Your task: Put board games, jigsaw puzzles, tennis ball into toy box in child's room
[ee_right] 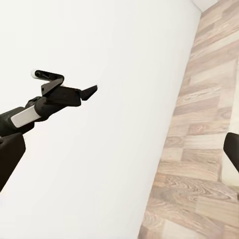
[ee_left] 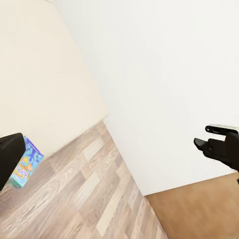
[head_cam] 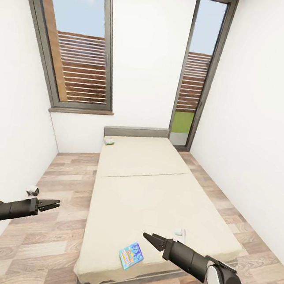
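Note:
The cream bed (head_cam: pixel 153 192) runs down the middle of the child's room. A blue cartoon-printed board game (head_cam: pixel 131 255) lies flat near the bed's front edge, also seen as the blue board game (ee_left: pixel 27 162). A second small flat box, green and white (head_cam: pixel 109 141), rests by the grey headboard. My right gripper (head_cam: pixel 147 239) hovers open over the mattress just right of the blue game, holding nothing. My left gripper (head_cam: pixel 54 204) hangs open over the floor left of the bed, also empty. The table, toy box, jigsaw puzzles and tennis ball are out of view.
Wood-plank floor (head_cam: pixel 66 181) runs in a strip along each side of the bed. White walls close in left and right. A tall window (head_cam: pixel 78 45) is at the back left and a narrow glass door (head_cam: pixel 197 73) at the back right.

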Controlling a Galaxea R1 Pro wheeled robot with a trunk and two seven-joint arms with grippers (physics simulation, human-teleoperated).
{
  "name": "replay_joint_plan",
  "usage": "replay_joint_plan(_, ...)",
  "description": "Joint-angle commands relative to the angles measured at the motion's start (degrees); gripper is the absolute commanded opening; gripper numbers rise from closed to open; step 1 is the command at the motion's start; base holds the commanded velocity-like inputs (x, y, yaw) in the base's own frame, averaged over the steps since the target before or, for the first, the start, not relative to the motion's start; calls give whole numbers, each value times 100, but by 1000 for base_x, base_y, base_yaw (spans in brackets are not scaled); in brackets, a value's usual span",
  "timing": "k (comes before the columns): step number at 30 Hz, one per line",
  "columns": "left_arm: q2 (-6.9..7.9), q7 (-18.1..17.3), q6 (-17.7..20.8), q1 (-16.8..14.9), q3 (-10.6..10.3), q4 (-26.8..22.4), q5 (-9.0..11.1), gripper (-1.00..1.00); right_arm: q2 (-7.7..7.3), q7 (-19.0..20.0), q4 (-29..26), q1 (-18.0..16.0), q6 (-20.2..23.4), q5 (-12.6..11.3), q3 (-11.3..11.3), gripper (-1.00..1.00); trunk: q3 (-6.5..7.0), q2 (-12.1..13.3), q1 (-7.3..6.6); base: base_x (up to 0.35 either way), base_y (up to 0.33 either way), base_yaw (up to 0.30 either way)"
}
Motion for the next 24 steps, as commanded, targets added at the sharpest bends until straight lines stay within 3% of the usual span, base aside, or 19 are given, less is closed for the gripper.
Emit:
replay_joint_plan(1,0,-17,61,-6,-23,2,24,100,5,21,-3,-5,27,1,-12,100,-13,-13,4,0,-2,290)
replay_joint_plan(8,0,-17,67,-6,-23,2,23,100,5,21,2,-5,27,0,-22,100,-13,-13,4,0,97,195)
replay_joint_plan(24,0,-17,62,-6,-23,5,20,100,5,28,6,-5,27,51,-27,100,-13,-13,4,0,37,14)
